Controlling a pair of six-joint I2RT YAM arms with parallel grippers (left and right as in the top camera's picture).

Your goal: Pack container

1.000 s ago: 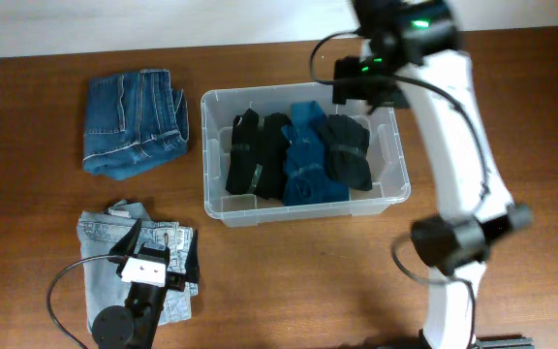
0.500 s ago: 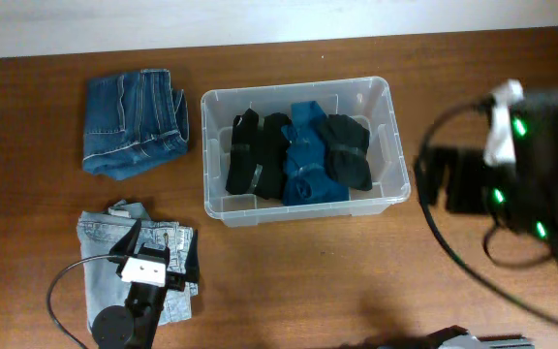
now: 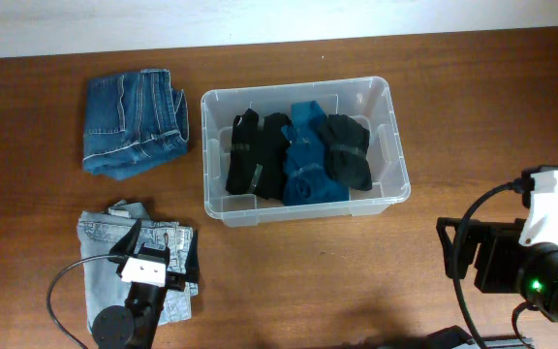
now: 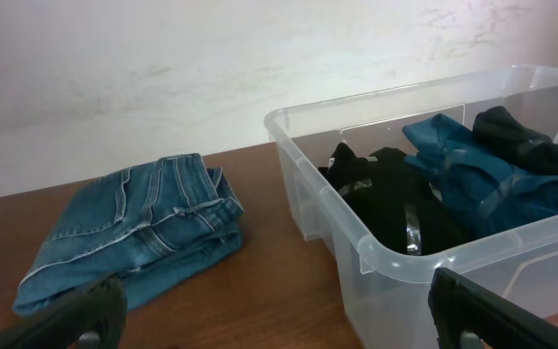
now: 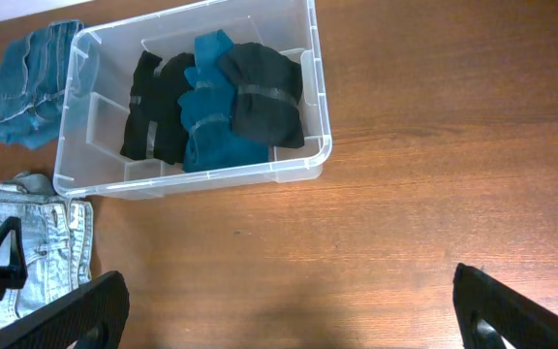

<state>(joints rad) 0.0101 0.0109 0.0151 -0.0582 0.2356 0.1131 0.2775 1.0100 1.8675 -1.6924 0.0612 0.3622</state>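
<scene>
At mid-worktop the container (image 3: 308, 209) holds rolls (image 3: 303, 155) packed tight, sparing room. My left gripper (image 4: 274, 296) gapes empty over the near-left jeans (image 3: 100, 247), idle, pointing level ahead; my right gripper (image 5: 289, 291) sits open, near right, clear.

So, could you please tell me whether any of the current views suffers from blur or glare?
Overhead: sharp and evenly lit, only a faint shadow by the container. Left wrist: the left gripper's fingers are dark silhouettes, the folded jeans crisp. Right wrist: a pale sheen on the table near the bottom edge, no motion blur.
</scene>
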